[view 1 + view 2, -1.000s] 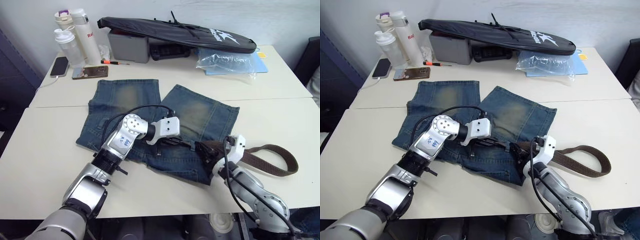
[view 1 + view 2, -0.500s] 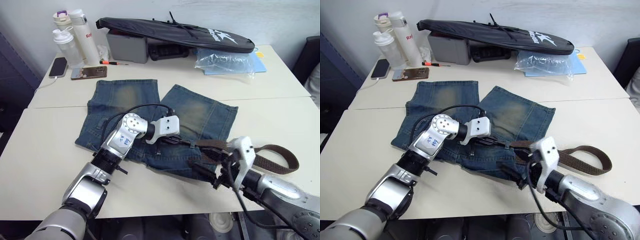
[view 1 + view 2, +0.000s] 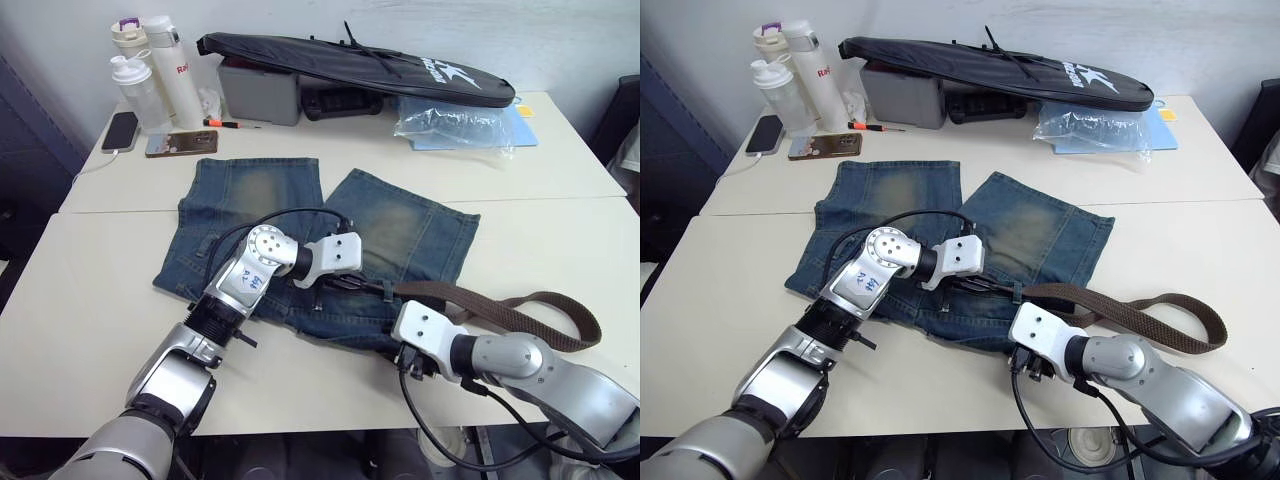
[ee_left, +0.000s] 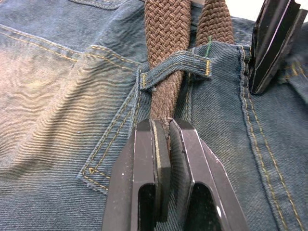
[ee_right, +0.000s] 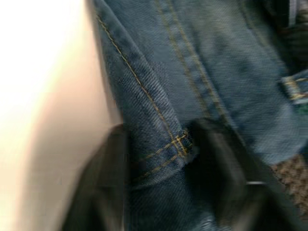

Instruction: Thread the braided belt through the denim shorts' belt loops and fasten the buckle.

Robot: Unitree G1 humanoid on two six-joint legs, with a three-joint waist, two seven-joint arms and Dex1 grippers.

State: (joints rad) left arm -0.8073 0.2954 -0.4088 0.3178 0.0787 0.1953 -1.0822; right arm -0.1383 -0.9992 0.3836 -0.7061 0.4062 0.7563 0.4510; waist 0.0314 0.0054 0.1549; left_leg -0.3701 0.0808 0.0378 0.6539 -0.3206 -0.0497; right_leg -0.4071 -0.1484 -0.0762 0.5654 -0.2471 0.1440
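Inspector: Where do the task items lie?

Assessor: The faded blue denim shorts (image 3: 330,250) lie flat on the pale table (image 3: 90,300), waistband toward its near edge. The dark brown braided belt (image 3: 520,312) runs from the waistband out toward the table's right edge, curving back on itself there.

Inspector: Threading status?

Assessor: In the left wrist view the belt passes under one narrow blue denim belt loop (image 4: 175,67). I judge several loops remain. The buckle cannot be made out.

Inspector: End effectors?

Assessor: The left gripper (image 4: 163,144) has its two black fingers pinched together on the belt just past that loop. The right gripper (image 5: 159,163) sits at the waistband's near edge with its fingers apart, denim between them, not clamped.

Inspector: Handling?

Assessor: Judged light and limp. The woven strap likely buckles if pushed, so pull it from the leading end, close to the loop. Its rough weave should grip well. The denim is soft yet heavier; it may bunch and drag along, so pin the waistband beside the loop.
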